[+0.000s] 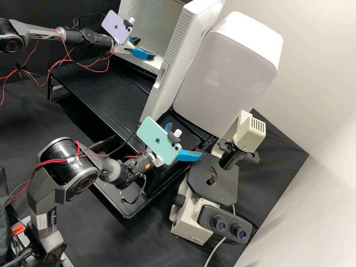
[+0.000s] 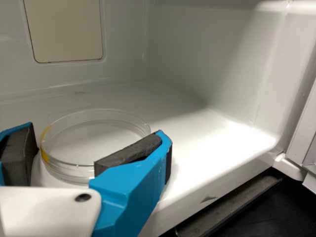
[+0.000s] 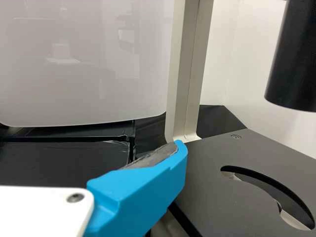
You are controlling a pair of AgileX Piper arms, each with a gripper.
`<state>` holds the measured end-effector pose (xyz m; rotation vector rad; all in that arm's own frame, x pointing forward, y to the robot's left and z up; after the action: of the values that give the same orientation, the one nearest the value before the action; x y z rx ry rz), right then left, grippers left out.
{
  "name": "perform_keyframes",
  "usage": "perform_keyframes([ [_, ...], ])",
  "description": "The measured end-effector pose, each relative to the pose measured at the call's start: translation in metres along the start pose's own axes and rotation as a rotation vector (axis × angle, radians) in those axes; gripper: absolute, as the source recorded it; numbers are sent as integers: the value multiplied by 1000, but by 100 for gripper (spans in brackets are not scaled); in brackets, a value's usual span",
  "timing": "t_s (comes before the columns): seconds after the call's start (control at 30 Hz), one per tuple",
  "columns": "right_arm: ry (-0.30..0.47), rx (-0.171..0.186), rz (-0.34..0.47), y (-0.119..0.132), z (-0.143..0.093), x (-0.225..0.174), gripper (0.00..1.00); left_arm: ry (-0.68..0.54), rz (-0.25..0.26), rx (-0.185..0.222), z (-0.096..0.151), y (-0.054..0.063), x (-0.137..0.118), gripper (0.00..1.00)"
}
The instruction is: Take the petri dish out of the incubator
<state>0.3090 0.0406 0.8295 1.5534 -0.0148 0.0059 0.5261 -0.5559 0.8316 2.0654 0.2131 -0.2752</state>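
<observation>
A clear round petri dish (image 2: 94, 140) lies on the white floor of the incubator (image 2: 217, 133), near its front. My left gripper (image 2: 91, 150) is open just inside the chamber mouth, one blue finger on each side of the dish's near part, their dark pads close to its rim. In the high view this left gripper (image 1: 142, 52) is at the open incubator (image 1: 148, 22) at the back. Far from the dish, my right gripper (image 1: 190, 155) hangs low beside the microscope stage (image 3: 247, 168); it is open, and its visible finger (image 3: 148, 173) has nothing against the pad.
The incubator door (image 1: 178, 55) stands swung open towards the front. A second white cabinet (image 1: 230, 70) sits to its right. A microscope (image 1: 215, 193) occupies the front right, and its black condenser (image 3: 296, 54) hangs above the stage. A black shelf (image 1: 100, 92) runs under the incubator.
</observation>
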Motion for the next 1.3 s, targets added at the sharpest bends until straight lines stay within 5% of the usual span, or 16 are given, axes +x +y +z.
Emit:
perform_keyframes([
  [1.3,0,0,0,0,0,0,100,0,5,-6,1,0,0,0],
])
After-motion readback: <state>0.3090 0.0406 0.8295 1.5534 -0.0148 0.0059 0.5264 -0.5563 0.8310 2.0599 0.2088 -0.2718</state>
